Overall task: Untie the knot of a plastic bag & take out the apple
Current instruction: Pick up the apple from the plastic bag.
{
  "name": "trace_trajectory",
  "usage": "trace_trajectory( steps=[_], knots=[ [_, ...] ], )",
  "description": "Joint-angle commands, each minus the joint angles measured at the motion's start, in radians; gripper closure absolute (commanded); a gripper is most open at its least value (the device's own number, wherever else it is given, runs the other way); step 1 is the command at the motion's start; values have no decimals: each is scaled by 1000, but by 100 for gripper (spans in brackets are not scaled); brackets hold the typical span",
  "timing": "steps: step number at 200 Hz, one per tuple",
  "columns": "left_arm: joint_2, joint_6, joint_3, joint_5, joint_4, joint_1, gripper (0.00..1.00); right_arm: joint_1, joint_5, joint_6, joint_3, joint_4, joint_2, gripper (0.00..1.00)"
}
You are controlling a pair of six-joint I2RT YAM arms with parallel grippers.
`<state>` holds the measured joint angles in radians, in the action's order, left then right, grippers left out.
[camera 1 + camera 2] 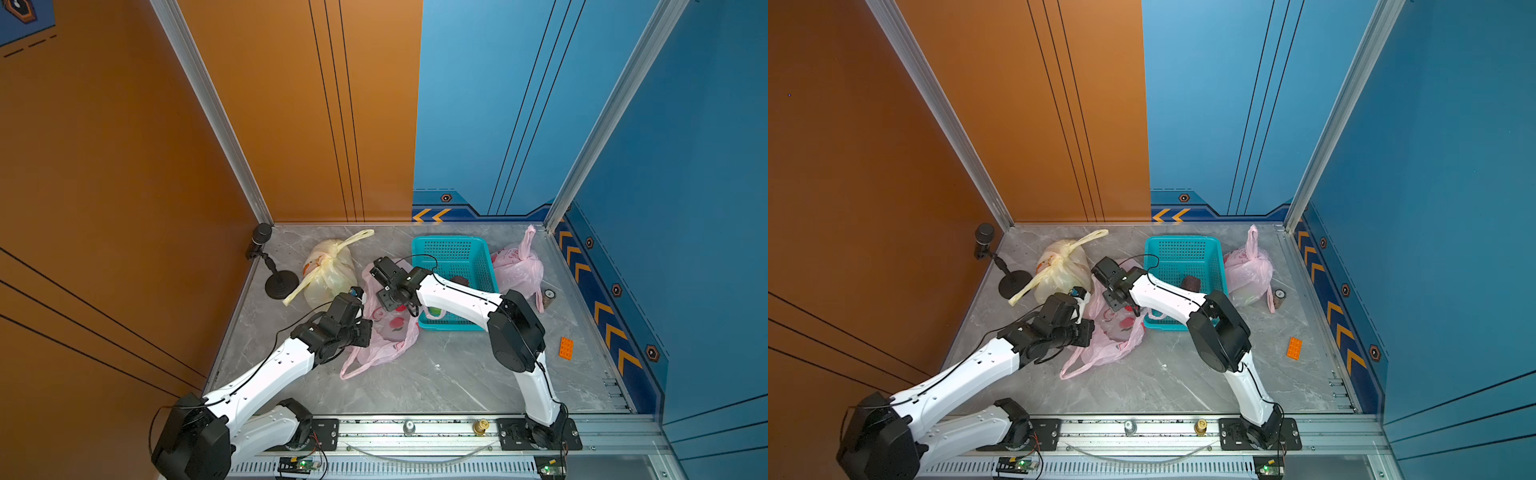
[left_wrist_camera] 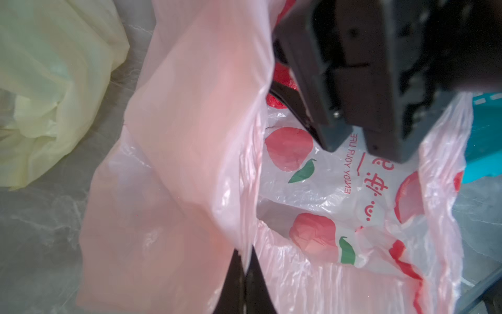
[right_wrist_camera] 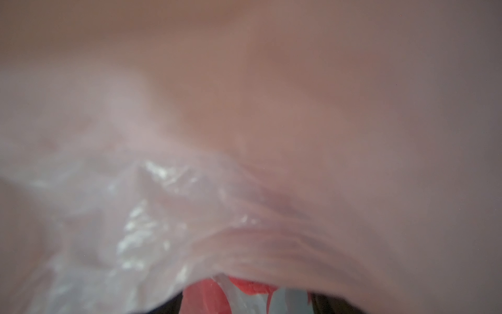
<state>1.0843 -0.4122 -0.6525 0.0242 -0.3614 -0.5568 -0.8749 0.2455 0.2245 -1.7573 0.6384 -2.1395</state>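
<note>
Pink bag (image 1: 390, 334) lies on our worktop (image 1: 457, 374) between the yellow bag (image 1: 328, 274) and basket (image 1: 449, 240). Our left hand (image 2: 245, 261) pinches its rim; our right hand (image 2: 361, 148) reaches inside, fingers apart, and we cannot tell its grip.

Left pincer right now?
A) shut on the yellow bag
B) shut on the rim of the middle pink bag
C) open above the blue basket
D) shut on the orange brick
B: the left wrist view shows the left pincer pinched shut on a fold of the middle pink bag.
</note>
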Motion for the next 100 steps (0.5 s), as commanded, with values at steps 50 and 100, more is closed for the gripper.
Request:
trace_trajectory(
  steps=[50,100],
  knots=[
    [-18,7,31,44,24,32,98,10,32,3,-33,112,-76,28],
    [1,7,25,51,38,38,97,15,43,0,-108,173,-129,25]
  ],
)
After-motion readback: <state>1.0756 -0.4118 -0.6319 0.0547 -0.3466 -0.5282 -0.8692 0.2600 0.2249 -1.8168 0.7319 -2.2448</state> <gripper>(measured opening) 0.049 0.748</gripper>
